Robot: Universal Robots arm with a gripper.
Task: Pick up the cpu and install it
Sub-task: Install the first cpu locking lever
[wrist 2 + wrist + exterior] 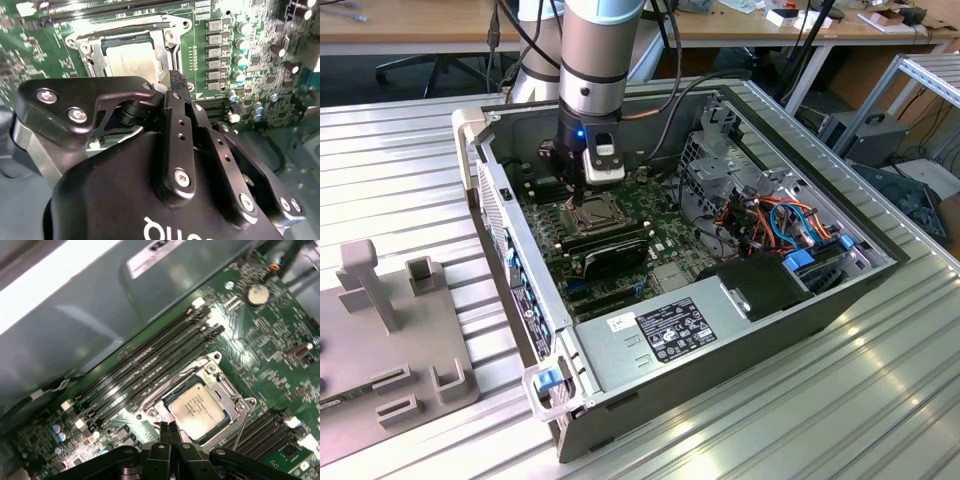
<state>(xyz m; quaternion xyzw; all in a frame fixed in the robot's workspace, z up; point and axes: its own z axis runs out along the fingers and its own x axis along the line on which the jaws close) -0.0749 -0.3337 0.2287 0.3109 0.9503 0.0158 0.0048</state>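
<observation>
Black gripper [176, 80] housing sits closest in the second wrist view, with white lettering across its body that is cut off and unreadable; its two fingers [164, 429] are pressed together with nothing between them, their tips poised just beside a corner of the socket [150, 412]; the cpu [196, 407] lies flat inside that socket, ringed by the metal frame, and its pale face carries fine print too small to make out; long black memory slots [150, 365] run alongside on the green motherboard [280, 355], with a round coin cell [257, 294] farther off; in the exterior view the arm reaches down into an open computer case [750, 385], where the power supply [620, 355] bears a large black-and-white label [675, 330], illegible at this range.
</observation>
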